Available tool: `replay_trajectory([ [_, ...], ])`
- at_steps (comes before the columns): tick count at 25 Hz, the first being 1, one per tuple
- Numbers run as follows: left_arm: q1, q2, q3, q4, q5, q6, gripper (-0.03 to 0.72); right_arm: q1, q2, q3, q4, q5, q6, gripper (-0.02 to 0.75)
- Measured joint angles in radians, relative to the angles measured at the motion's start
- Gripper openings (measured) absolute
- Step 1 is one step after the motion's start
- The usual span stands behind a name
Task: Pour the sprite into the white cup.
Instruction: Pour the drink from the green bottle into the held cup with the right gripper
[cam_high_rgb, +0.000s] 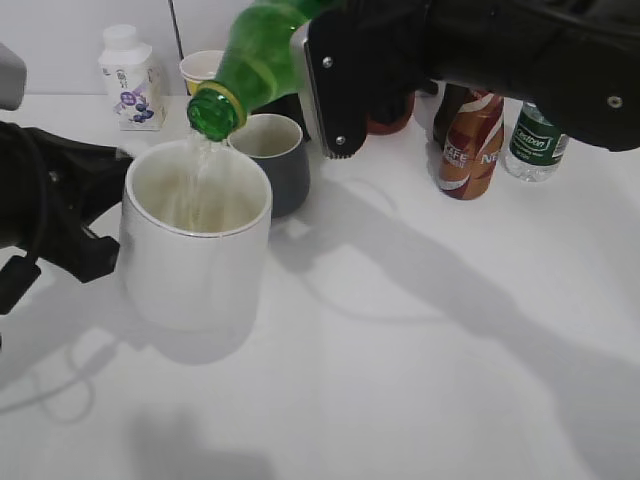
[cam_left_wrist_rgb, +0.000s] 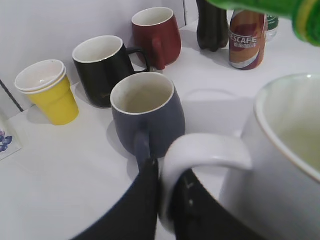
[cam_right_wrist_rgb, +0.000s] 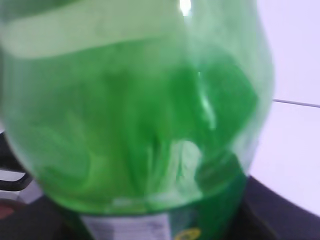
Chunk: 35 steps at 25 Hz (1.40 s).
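The green sprite bottle (cam_high_rgb: 255, 58) is tilted mouth-down over the white cup (cam_high_rgb: 195, 250), and clear soda streams from its mouth into the cup. My right gripper (cam_high_rgb: 335, 85) is shut on the sprite bottle's body; the bottle (cam_right_wrist_rgb: 135, 115) fills the right wrist view and hides the fingers. My left gripper (cam_left_wrist_rgb: 167, 200) is shut on the white cup's loop handle (cam_left_wrist_rgb: 205, 152) and holds the cup above the table. The bottle's neck (cam_left_wrist_rgb: 280, 12) shows at the top right of the left wrist view.
A grey mug (cam_high_rgb: 275, 160) stands right behind the white cup. Behind it are a black mug (cam_left_wrist_rgb: 100, 67), a red mug (cam_left_wrist_rgb: 157, 35) and stacked yellow cups (cam_left_wrist_rgb: 47, 90). A Nescafe bottle (cam_high_rgb: 468, 145), a water bottle (cam_high_rgb: 535, 145) and a milk bottle (cam_high_rgb: 130, 80) stand along the back.
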<state>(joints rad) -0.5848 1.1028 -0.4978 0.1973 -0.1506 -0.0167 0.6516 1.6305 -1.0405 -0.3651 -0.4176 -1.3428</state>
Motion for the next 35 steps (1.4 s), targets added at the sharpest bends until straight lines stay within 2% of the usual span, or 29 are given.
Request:
replay_trajectory([
  [18, 0.000, 0.000, 0.000, 0.001, 0.003, 0.001, 0.049, 0.000, 0.000, 0.001, 0.004, -0.007, -0.001, 0.393],
  [22, 0.000, 0.000, 0.000, 0.002, 0.005, 0.002, 0.049, 0.000, 0.000, 0.022, 0.004, -0.004, 0.068, 0.393],
  [25, 0.000, 0.000, 0.000, 0.002, 0.005, 0.003, 0.049, 0.000, 0.000, 0.045, 0.004, 0.015, 0.197, 0.393],
  [32, 0.000, 0.000, 0.000, 0.003, -0.021, 0.004, 0.049, 0.000, 0.000, 0.052, 0.012, 0.141, 0.671, 0.393],
  [35, 0.013, 0.002, 0.000, 0.004, -0.064, 0.004, 0.049, 0.000, -0.004, 0.052, 0.012, 0.161, 0.977, 0.393],
])
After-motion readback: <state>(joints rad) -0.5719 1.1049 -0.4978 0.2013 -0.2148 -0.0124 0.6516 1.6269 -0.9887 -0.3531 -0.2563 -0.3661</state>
